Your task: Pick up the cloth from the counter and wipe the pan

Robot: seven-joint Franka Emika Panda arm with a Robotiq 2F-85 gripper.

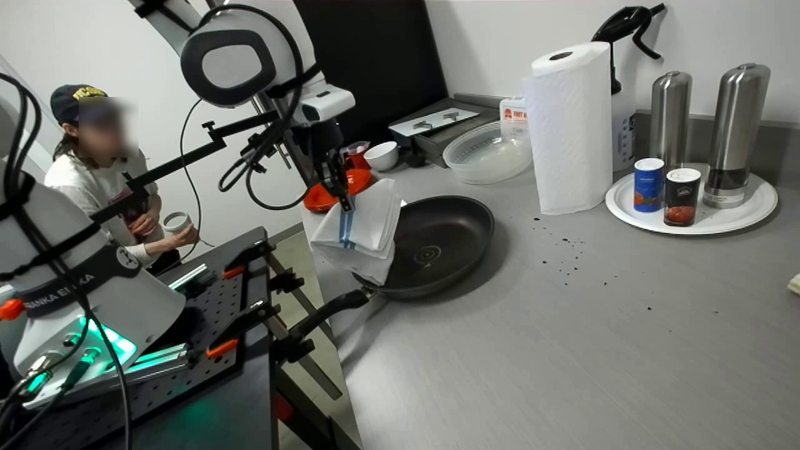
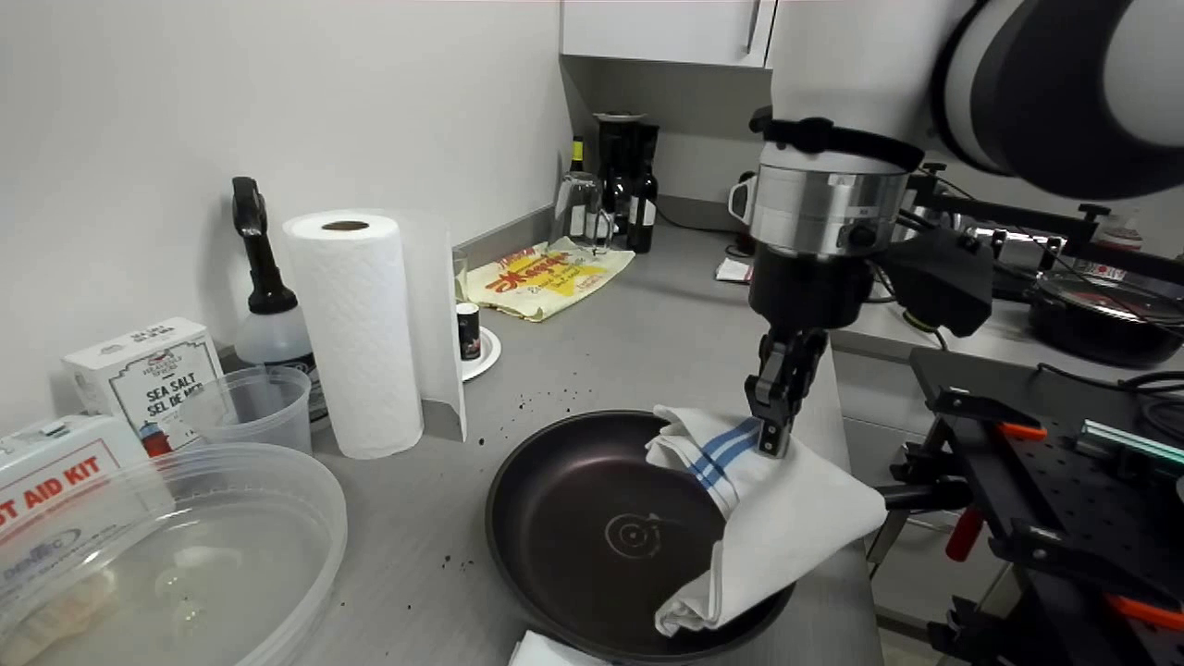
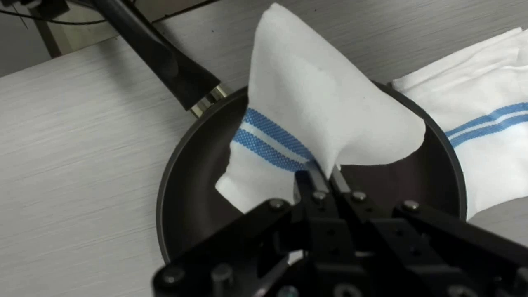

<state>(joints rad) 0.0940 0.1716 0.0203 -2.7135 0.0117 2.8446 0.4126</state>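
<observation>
My gripper (image 3: pixel 329 181) is shut on a white cloth with blue stripes (image 3: pixel 297 95), pinching a fold between the fingertips. In both exterior views the gripper (image 1: pixel 347 201) (image 2: pixel 773 442) points down and the cloth (image 1: pixel 369 234) (image 2: pixel 795 518) hangs from it over the handle side of the pan. The dark round pan (image 1: pixel 444 244) (image 2: pixel 592 564) (image 3: pixel 194 206) sits on the grey counter (image 1: pixel 562 362) (image 2: pixel 416 527) (image 3: pixel 74 165). I cannot tell whether the cloth's lower edge touches the pan's inside. The pan's black handle (image 3: pixel 165 62) sticks out past the counter edge.
A second white cloth with blue stripes (image 3: pixel 491 165) lies on the counter against the pan's rim. A paper towel roll (image 1: pixel 569 131) (image 2: pixel 356 333), a clear plastic tub (image 1: pixel 484 159) (image 2: pixel 185 555) and a white plate with shakers (image 1: pixel 756 209) stand nearby. An orange-red dish (image 1: pixel 319 200) lies behind the gripper.
</observation>
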